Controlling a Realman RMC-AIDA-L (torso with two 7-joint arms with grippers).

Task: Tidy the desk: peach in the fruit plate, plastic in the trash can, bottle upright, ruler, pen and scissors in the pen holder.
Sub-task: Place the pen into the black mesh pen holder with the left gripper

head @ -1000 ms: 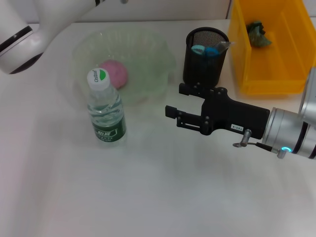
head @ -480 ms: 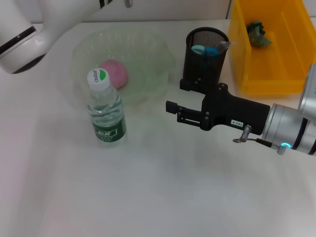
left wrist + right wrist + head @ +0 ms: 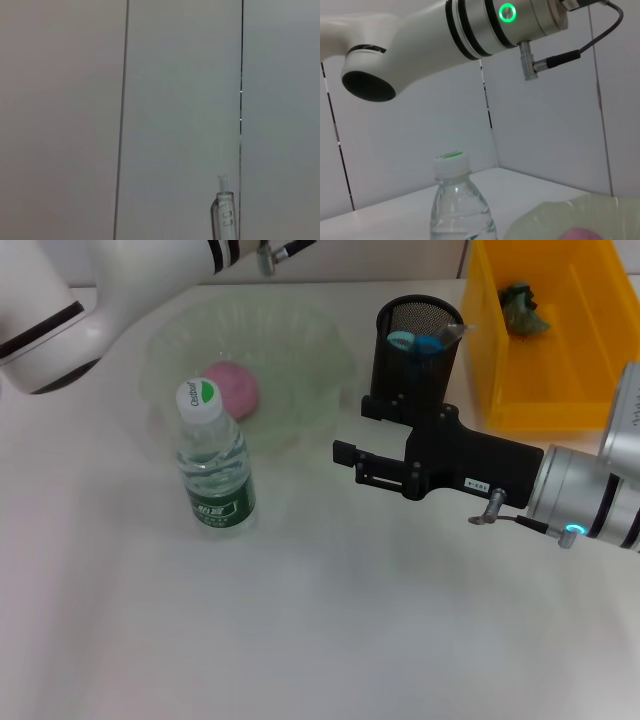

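The bottle (image 3: 214,462) is seen upright near the worktop's (image 3: 300,630) left side, apart from the right gripper (image 3: 347,462), which is holding still with fingers apart and empty. A pen (image 3: 223,215) shows by the raised left arm; its fingers cannot be judged

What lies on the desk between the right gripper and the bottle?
Nothing: in the head view only bare desk separates the right gripper from the upright bottle.
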